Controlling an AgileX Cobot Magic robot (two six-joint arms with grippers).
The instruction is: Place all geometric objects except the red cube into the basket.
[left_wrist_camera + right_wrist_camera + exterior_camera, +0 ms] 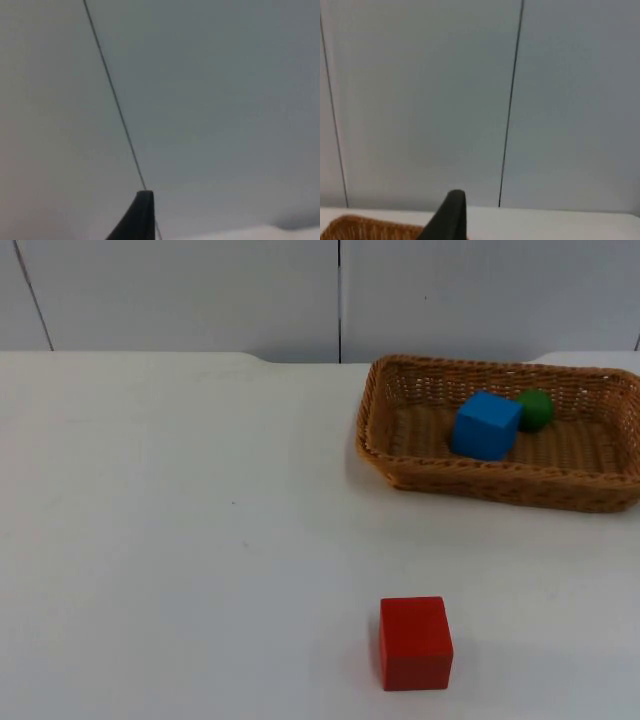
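Each wrist view showed one black fingertip point(140, 215) raised toward the grey partition wall point(210, 100); whether the left jaws or the right jaws were spread or pressed together could not be told. The right arm's fingertip point(451, 215) stood near the basket point(500, 476) rim. The basket lay long axis sideways along the wall. Inside it, the blue cube point(486, 425) sat beside the green ball point(534, 409). The red cube point(415, 643) rested on the bench point(180, 540), well apart from the basket, toward the camera.

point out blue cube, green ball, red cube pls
blue cube point(487, 424), top view, its top face, inside the basket.
green ball point(535, 409), top view, its visible middle, behind the blue cube.
red cube point(415, 643), top view, its front face, on the table.
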